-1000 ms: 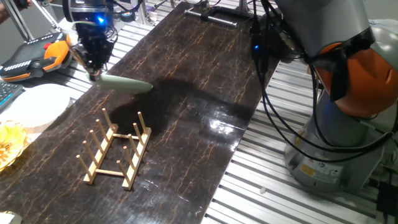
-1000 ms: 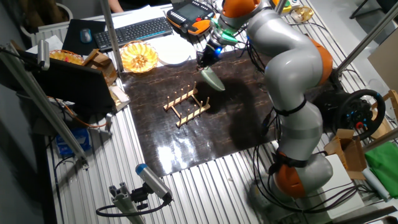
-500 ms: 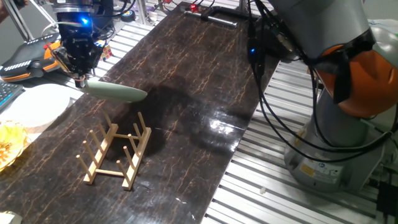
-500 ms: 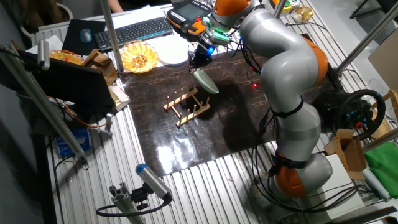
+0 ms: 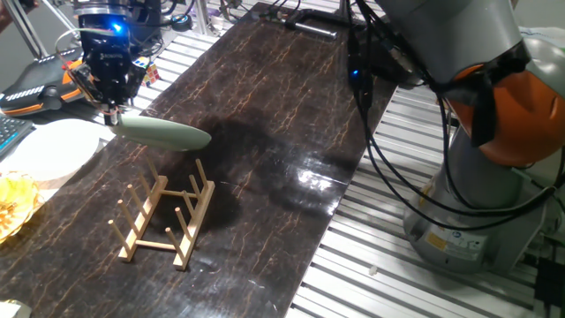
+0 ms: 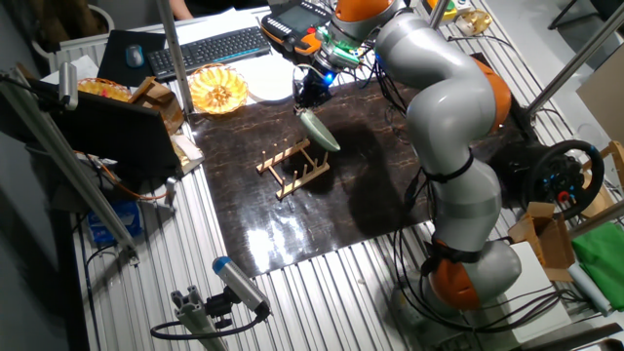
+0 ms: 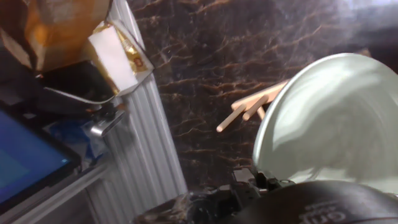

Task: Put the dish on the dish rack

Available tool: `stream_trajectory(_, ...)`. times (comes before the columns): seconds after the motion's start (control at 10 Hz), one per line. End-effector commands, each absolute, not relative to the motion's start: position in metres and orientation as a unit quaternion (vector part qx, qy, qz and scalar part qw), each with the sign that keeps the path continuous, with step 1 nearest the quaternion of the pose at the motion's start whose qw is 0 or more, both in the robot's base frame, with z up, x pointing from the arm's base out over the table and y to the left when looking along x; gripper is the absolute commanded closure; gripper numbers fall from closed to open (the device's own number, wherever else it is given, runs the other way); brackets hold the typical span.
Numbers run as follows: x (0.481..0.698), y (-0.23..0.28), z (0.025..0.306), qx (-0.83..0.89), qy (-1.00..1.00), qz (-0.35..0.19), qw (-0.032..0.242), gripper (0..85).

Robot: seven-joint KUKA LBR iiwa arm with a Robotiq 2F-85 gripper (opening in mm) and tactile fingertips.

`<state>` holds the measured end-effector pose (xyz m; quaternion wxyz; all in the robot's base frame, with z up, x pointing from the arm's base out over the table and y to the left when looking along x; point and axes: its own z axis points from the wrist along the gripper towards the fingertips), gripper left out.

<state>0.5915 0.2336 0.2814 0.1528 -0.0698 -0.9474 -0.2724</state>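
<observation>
1. While the gripper [image 5: 111, 109] hangs above the dark mat [image 5: 265, 124], its fingers pinch the dish [image 5: 163, 133] by one edge of the rim.
2. Held in the air, the dish is clear of the mat, and one fixed view shows it nearly edge-on, as a pale green sliver reaching from the gripper out over the mat.
3. Its free edge is above the far end of the rack [image 5: 163, 218] in that view, with a gap between it and the tops of the pegs.
4. From the other fixed view the dish [image 6: 319, 131] slopes down from the gripper [image 6: 309, 101] toward the rack [image 6: 292, 167] and sits just beside its upper end.
5. Standing on the mat, the rack has its two rails flat and its pegs upright, and nothing sits in it.
6. Through the hand view the dish [image 7: 333, 121] fills the right side, and a few pegs [image 7: 252, 107] show past its left edge against the mat [image 7: 217, 50].
7. Beyond the mat's edge lie a white plate [image 5: 48, 150] and a yellow bowl [image 6: 218, 91], both well apart from the rack.
8. Behind them a keyboard [image 6: 207, 47] rests on the slatted table [image 6: 322, 302].
</observation>
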Motion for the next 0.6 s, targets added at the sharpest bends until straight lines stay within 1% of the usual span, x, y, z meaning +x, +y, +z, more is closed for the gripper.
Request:
stream_trajectory(0.0,0.5884,0.2349,0.2822,-0.074,-0.946,-0.276,0.155,83.0)
stream_trajectory(0.2,0.583,0.2377,0.2831,-0.082,-0.944,-0.277,0.157,83.0)
stream_trajectory(0.5,0.5826,0.2379,0.2824,-0.093,-0.944,-0.277,0.153,83.0)
